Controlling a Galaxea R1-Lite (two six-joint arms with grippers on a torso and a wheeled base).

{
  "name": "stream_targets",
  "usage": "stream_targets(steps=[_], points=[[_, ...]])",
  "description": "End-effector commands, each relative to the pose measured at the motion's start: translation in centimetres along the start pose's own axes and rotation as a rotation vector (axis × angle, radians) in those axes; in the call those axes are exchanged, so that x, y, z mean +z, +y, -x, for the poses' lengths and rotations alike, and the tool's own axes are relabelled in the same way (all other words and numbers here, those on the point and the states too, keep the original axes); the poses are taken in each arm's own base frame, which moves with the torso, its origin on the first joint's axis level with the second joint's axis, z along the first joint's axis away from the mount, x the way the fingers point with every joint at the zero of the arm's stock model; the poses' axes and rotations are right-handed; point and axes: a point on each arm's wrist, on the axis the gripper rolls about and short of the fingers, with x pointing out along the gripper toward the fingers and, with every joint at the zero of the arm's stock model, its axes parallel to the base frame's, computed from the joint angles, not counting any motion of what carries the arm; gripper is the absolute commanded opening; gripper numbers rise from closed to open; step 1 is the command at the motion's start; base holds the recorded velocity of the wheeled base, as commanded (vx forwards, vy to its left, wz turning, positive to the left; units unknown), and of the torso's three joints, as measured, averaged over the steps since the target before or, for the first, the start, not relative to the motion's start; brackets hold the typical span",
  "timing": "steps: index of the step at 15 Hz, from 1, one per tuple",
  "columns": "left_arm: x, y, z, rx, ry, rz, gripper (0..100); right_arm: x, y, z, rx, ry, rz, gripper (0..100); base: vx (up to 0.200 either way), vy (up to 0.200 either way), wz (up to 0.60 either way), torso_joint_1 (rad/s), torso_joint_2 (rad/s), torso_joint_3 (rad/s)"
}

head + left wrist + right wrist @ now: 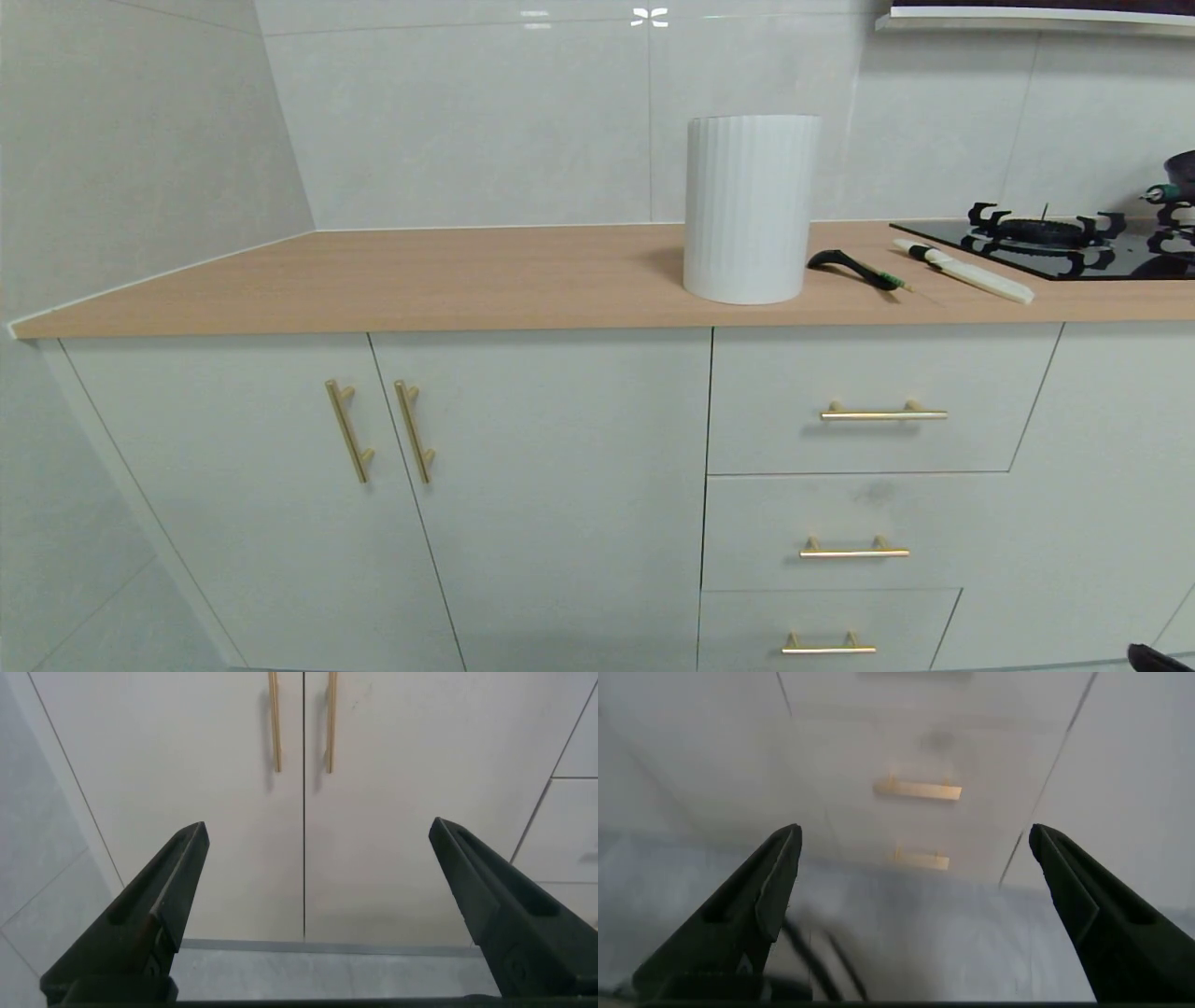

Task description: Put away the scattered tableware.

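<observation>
On countertop (467, 280): one white ribbed canister (747, 210), one black utensil (854, 267), one white utensil (971, 273)

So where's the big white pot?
In the head view, the big white pot stands upright on the wooden counter, right of middle, a black-handled tool just to its right.

We find wide passing room over the desk (448, 275) left of the tall holder (752, 210), peeler (857, 269) and knife (966, 271) crowding its right, hob (1074, 261) beyond them
</observation>
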Motion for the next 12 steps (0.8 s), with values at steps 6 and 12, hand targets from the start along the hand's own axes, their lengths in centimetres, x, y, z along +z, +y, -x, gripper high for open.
stream_targets(steps=[6,12], points=[[0.0,0.0,0.0,0.001,0.0,0.0,100,2.9,-1.1,-18.3,0.053,0.42,-0.004,100,0.0,0.0,0.0,0.0,0.0,0.0],[0.0,0.0,0.0,0.001,0.0,0.0,100,-1.2,-2.1,-29.2,-0.004,0.48,0.001,100,0.0,0.0,0.0,0.0,0.0,0.0]])
